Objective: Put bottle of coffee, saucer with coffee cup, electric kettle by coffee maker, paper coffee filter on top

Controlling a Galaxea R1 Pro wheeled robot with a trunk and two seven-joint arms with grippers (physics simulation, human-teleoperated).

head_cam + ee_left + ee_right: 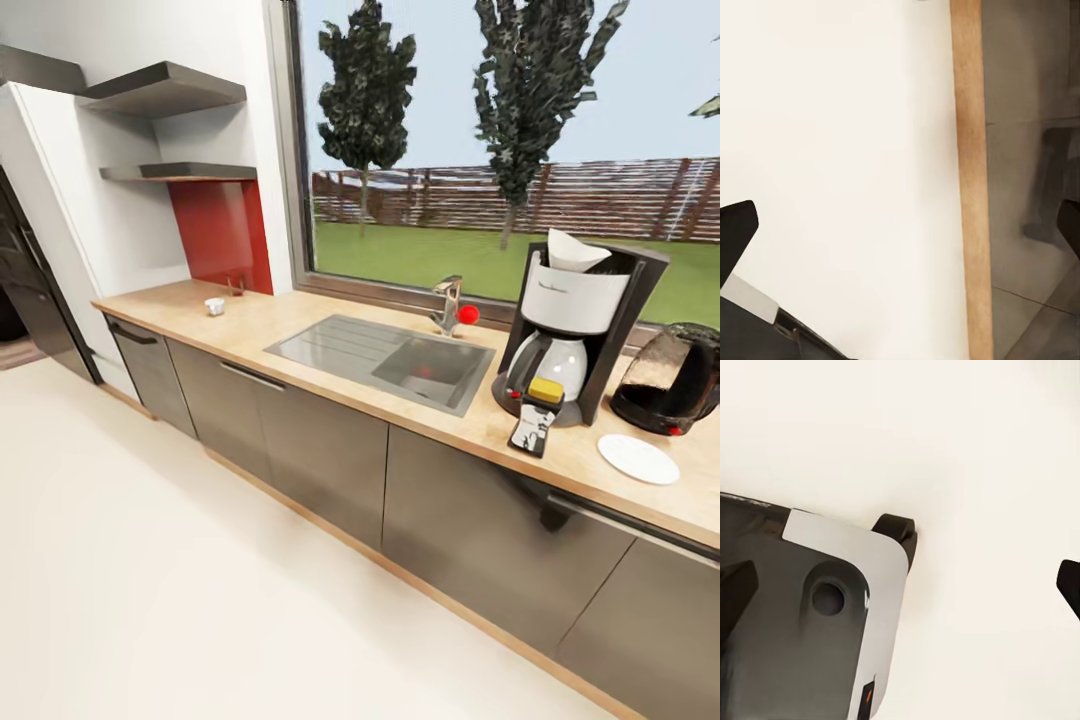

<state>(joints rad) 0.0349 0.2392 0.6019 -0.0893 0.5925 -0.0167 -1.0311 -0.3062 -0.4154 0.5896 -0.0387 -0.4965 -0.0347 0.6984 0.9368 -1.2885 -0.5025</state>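
- Floor (150, 560) in pale cream lies nearest, running up to the grey cabinet fronts under the counter (330, 385).
- On the counter's right part stands the coffee maker (578, 335), upright, its front and carafe turned toward the room; a white paper coffee filter (572, 252) sits in its top, point down, mouth up.
- Just beside the maker's right stands the electric kettle (672, 378), dark and glossy. I judge it the heaviest piece and slippery-walled, so best taken by its handle.
- White saucer (638, 459) lies flat in front of the kettle, near the counter edge, bare. It looks thin, stiff and breakable; its rim is the only hold.
- Far off on the counter's left end, near the red panel, sits a small white thing (214, 306), possibly the coffee cup; too small to tell its handle's direction.
- Shelves (180, 172) hang above that end; I can make out no bottle on them.
- Left tool (900, 225): dark fingertips stand wide apart over floor and a wooden plinth, gripping nothing.
- Right tool (900, 577): fingertips likewise spread, empty, above the robot's base.
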